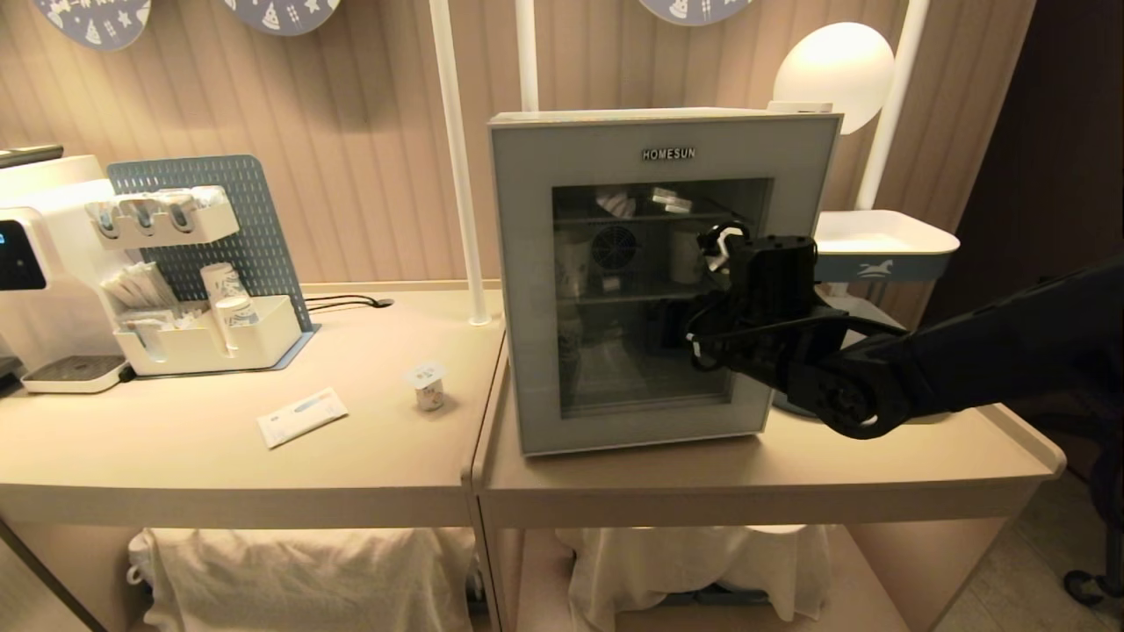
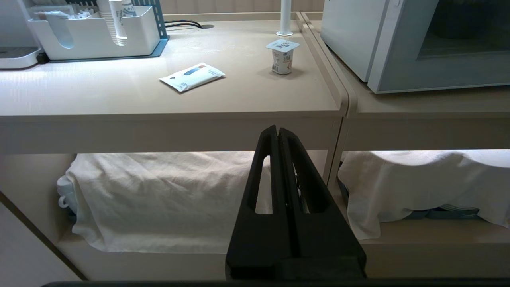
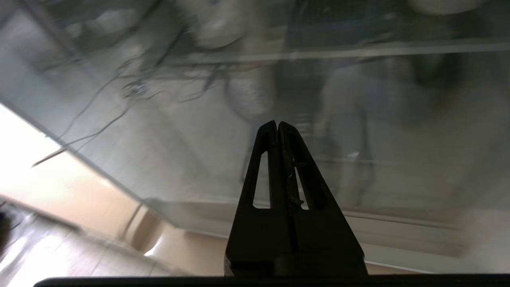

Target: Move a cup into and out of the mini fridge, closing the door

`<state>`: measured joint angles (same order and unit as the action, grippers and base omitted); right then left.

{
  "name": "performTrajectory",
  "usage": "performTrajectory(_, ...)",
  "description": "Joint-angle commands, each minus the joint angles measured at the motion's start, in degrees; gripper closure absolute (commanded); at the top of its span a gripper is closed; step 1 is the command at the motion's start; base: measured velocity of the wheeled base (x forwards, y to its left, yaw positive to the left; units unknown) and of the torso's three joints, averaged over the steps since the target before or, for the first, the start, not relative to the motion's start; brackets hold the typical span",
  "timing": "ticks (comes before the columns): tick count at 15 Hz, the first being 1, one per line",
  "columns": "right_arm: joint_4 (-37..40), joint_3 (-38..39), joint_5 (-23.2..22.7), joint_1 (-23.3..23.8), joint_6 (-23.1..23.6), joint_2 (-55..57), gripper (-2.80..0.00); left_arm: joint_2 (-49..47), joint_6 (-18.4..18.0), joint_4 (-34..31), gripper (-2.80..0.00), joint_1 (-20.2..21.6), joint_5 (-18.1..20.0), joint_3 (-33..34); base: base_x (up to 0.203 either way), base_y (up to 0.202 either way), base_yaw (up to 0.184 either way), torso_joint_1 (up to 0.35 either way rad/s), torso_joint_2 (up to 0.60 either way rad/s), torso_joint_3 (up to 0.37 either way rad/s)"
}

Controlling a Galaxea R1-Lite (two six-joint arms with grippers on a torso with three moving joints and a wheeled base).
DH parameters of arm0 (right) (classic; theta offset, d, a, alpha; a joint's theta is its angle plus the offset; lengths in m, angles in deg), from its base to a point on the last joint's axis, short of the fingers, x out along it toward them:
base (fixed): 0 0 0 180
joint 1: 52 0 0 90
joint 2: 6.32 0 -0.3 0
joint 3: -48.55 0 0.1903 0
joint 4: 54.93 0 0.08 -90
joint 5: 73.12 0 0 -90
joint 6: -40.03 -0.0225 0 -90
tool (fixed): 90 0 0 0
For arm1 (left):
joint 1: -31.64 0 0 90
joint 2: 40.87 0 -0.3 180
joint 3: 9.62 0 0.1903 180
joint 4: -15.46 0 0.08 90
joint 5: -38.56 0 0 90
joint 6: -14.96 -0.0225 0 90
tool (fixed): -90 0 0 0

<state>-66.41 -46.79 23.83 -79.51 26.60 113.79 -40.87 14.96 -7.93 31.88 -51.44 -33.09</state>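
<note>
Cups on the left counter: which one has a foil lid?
The small yogurt cup standing alone near the counter's right edge; the paper cups in the white organiser are taller and unlidded.

the boxy white countertop mini fridge [image 1: 667, 123] stands on the right-hand beige table [image 1: 878, 465], its grey-blue framed glass door [image 1: 527, 290] shut and facing forward. the black right gripper [image 3: 277, 126] hangs close in front of the door's glass. on the left-hand beige table [image 1: 176, 456], the tiny white plastic tub cup [image 1: 428, 385] stands upright, left of the fridge. a flat white packet [image 1: 301, 416] lies left of the cup. a white organiser tray [image 1: 211, 338] sits behind the packet. the black left gripper [image 2: 277, 131] hangs below the tabletop's front edge.
</note>
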Motion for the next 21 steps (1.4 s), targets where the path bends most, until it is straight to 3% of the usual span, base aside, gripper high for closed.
performTrajectory(1,-0.08,1.83,4.64,0.5,0.69,-4.6,0.0,0.0,0.0,0.02,0.0,0.02,0.0,0.01,0.0,0.0,0.0,0.0,0.0,0.0)
performTrajectory(6,-0.16,14.05,30.1,5.61,5.91,-23.55,0.0,0.0,0.0,0.02,0.0,0.02,0.0,0.01,0.0,0.0,0.0,0.0,0.0,0.0)
performTrajectory(10,1.62,26.38,41.7,12.09,9.46,-48.49,0.0,0.0,0.04,0.02,0.0,0.02,0.0,0.01,0.0,0.0,0.0,0.0,0.0,0.0)
performTrajectory(12,3.85,31.97,45.26,20.62,11.11,-60.83,0.0,0.0,0.09,0.02,0.0,0.02,0.0,0.01,0.0,0.0,0.0,0.0,0.0,0.0)
performTrajectory(14,5.37,38.39,47.12,26.12,12.77,-71.98,0.0,0.0,0.09,0.02,0.0,0.02,0.0,0.01,0.0,0.0,0.0,0.0,0.0,0.0)
performTrajectory(16,6.21,45.37,46.57,28.15,14.02,-83.6,0.0,0.0,0.09,0.02,0.0,0.02,0.0,0.01,0.0,0.0,0.0,0.0,0.0,0.0)
performTrajectory(19,9.67,53.71,41.25,28.98,15.19,-101.99,0.0,0.0,0.09,0.02,0.0,0.02,0.0,0.01,0.0,0.0,0.0,0.0,0.0,0.0)
performTrajectory(21,13.77,57.41,33.29,28.34,15.38,-112.61,0.0,0.0,0.0,0.02,0.0,0.02,0.0,0.01,0.0,0.0,0.0,0.0,0.0,0.0)
